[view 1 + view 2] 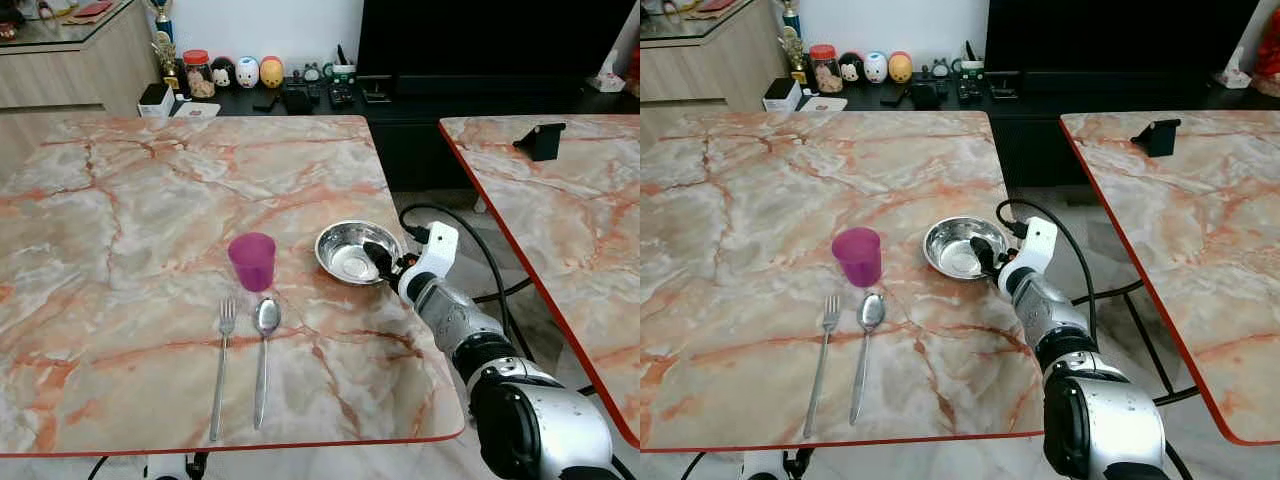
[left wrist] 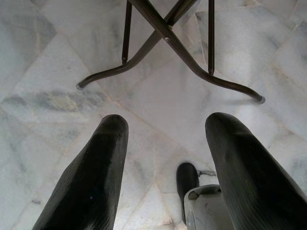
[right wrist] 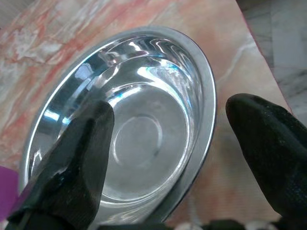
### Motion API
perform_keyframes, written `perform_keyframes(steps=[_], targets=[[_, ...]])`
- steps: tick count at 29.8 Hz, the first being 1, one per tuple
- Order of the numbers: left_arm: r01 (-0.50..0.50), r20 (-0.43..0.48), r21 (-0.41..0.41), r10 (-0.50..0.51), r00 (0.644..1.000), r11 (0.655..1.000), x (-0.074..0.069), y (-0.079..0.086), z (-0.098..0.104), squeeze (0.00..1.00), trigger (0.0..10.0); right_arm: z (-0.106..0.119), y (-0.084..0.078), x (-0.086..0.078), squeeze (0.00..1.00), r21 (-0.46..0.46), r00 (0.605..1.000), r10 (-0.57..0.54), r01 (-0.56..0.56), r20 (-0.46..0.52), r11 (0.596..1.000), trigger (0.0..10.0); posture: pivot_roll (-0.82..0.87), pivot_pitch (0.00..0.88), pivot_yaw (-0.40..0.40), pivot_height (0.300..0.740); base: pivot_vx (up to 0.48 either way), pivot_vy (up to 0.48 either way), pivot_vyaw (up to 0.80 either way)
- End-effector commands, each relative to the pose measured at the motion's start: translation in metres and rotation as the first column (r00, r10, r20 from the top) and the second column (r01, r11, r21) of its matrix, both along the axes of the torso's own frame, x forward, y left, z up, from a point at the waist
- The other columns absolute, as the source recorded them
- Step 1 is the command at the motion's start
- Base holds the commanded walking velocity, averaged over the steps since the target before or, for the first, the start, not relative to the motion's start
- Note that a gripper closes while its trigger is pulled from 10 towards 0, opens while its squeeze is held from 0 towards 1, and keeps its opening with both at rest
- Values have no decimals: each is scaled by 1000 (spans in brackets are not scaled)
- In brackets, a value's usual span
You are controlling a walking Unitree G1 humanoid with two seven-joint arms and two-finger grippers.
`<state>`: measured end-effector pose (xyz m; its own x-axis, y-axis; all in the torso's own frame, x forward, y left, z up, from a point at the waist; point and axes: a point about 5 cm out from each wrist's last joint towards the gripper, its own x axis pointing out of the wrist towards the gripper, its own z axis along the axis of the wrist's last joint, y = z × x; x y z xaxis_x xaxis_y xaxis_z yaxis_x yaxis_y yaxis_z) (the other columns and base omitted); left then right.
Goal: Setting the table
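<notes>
Right gripper (image 3: 168,158): jaws spread, astride the steel bowl's (image 1: 345,262) near rim, one finger inside, one outside.
Left gripper (image 2: 165,167): jaws parted, nothing held, hung above floor tiles (image 2: 43,57).

on the table (image 1: 120,200): fork (image 1: 221,366) left of spoon (image 1: 263,356), cup (image 1: 252,261) behind, bowl (image 1: 345,252) right.

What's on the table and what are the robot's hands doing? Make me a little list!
table: marble-patterned top with red edge
cup: purple, upright, behind the cutlery
fork: lies left of the spoon
bowl: empty steel bowl, right of cup, near table edge
right gripper: open, one finger inside the bowl, one outside its rim
left gripper: open, over the floor
</notes>
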<state>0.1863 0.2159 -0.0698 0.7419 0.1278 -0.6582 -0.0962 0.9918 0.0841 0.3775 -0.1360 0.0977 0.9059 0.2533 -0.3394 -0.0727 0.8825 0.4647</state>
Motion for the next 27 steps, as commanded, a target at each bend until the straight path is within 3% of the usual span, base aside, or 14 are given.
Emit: perform_keyframes(steps=[1,8,15,27], targets=[[-4,-8,2,4,1000,1000,-4,0,-2,0,10000,4,-1,3,0,-15,1000,-5,5,10,1000,10000,-47,21,-18,736,0,0,0],[-7,-16,0,7,1000,1000,-13,-2,-6,0,10000,9,-3,5,0,-57,999,11,-9,42,998,10000,-43,34,-24,736,0,0,0],[-10,-17,1,10,1000,1000,-20,1,-7,0,10000,16,-5,8,0,-38,997,0,3,78,999,10000,-33,56,-30,736,0,0,0],[-36,-58,18,37,998,999,-53,9,-16,0,10000,22,-6,10,0,-31,995,7,-4,103,1000,10000,-25,106,-44,736,0,0,0]])
